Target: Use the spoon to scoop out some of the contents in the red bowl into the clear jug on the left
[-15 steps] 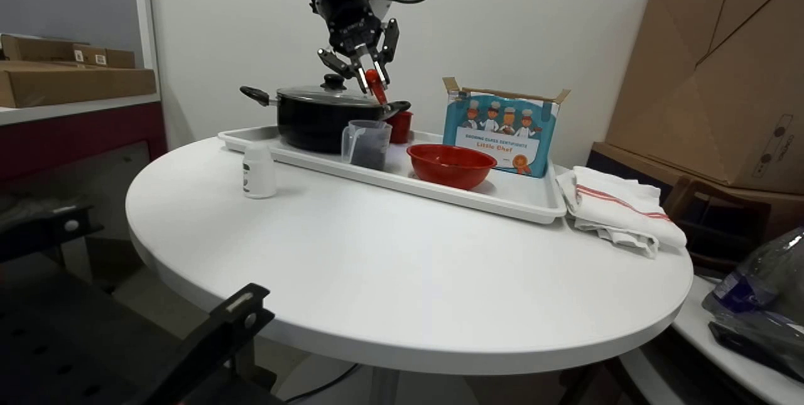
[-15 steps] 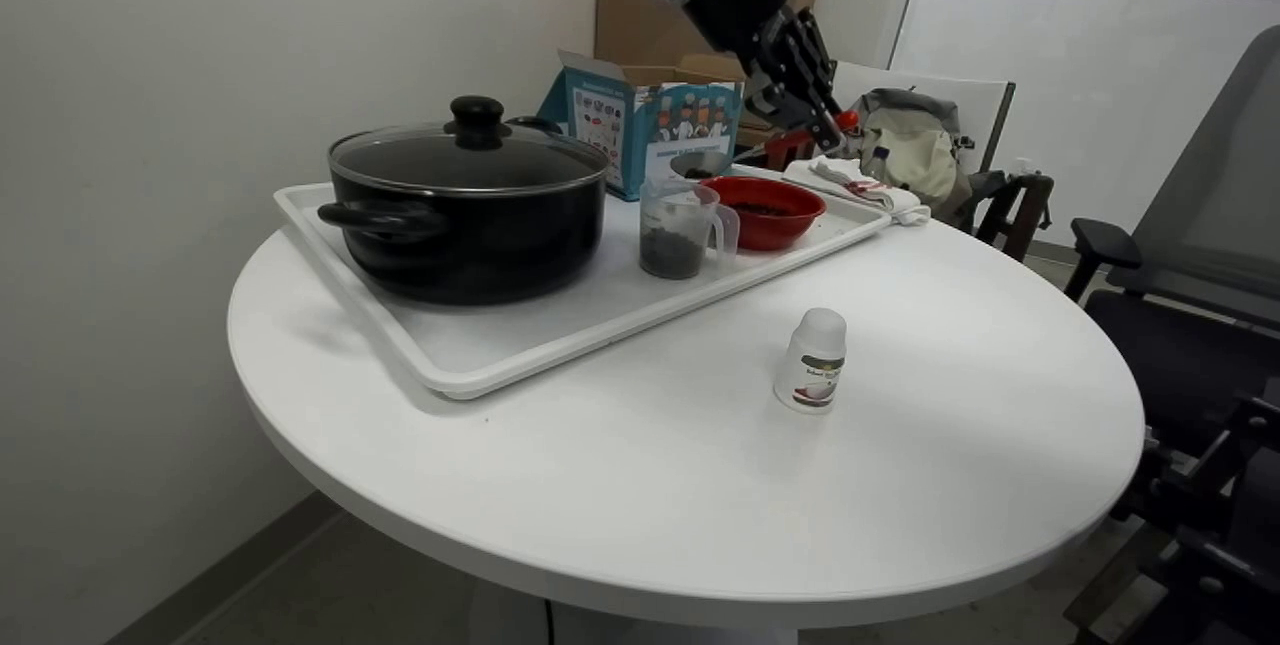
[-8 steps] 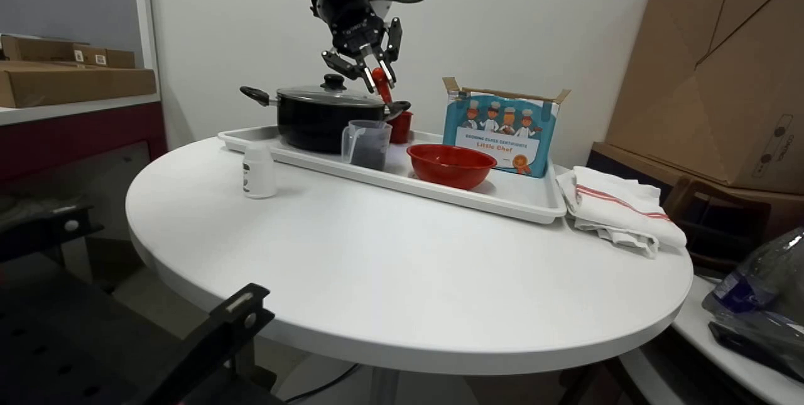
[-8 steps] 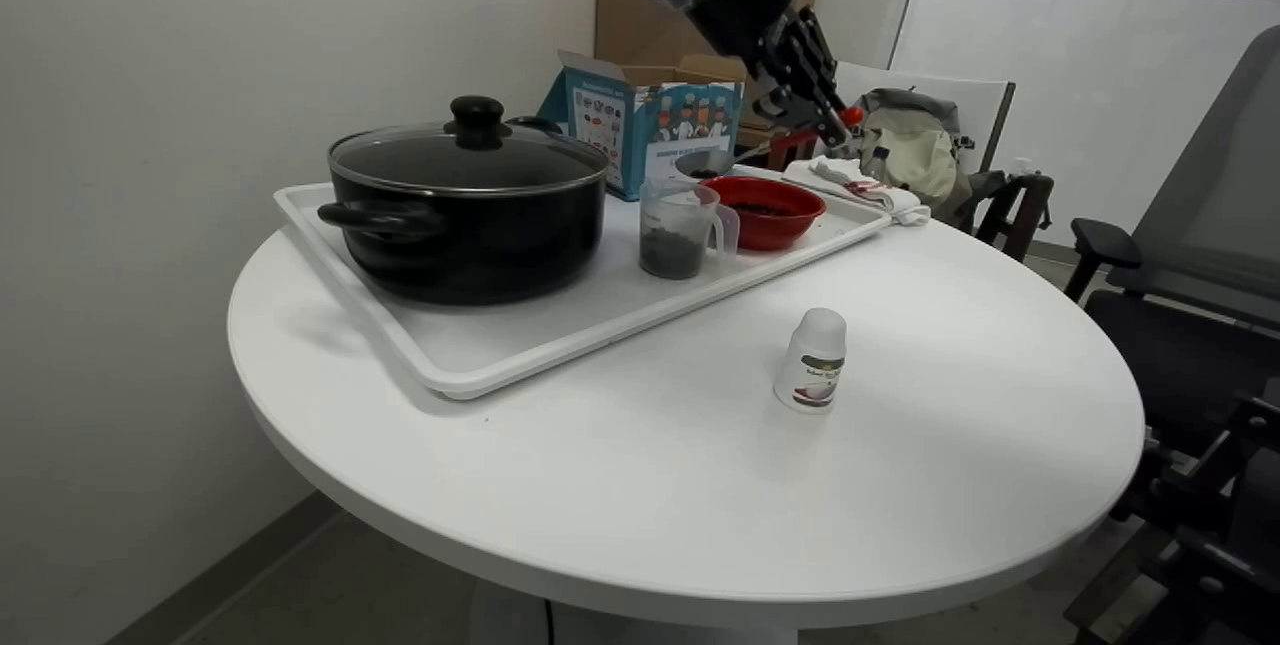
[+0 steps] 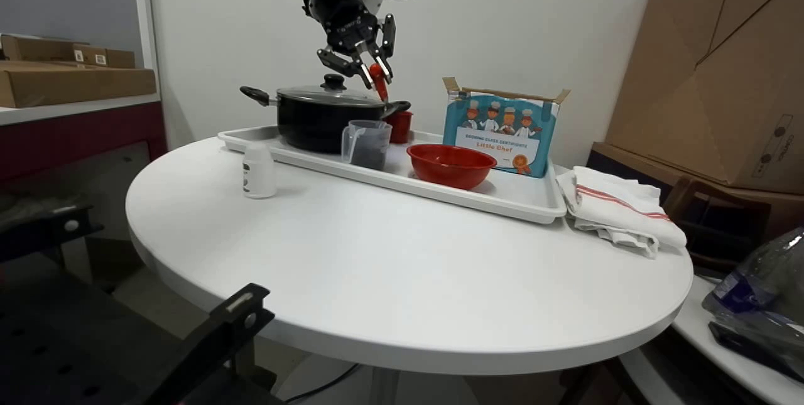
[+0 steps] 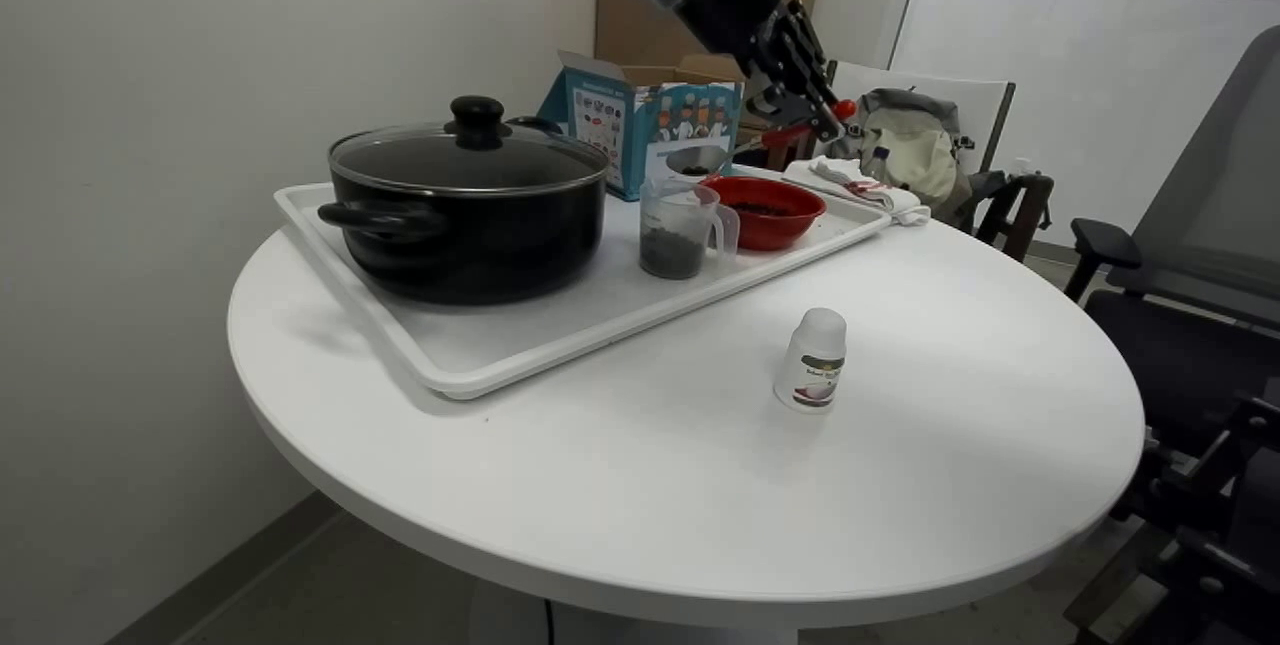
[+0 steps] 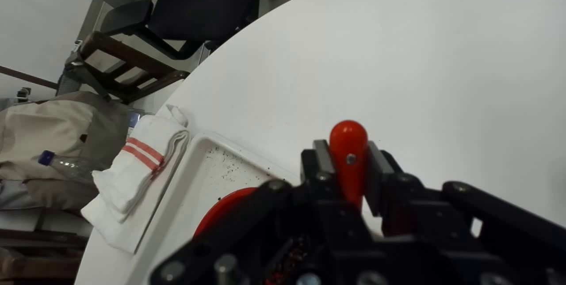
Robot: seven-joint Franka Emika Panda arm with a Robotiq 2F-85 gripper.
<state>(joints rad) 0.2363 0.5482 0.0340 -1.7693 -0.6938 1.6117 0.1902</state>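
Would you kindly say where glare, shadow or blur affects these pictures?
In an exterior view, glare washes out part of the tabletop and the red bowl casts a soft shadow on the tray; in an exterior view, small print on the white bottle is too blurred to read; in the wrist view, the pincer looks dark and soft toward the bottom edge.

red bowl (image 5: 451, 169) — glossy plastic, clear jug (image 5: 369, 146) — smooth plastic, matt cloth towel (image 5: 612, 203)
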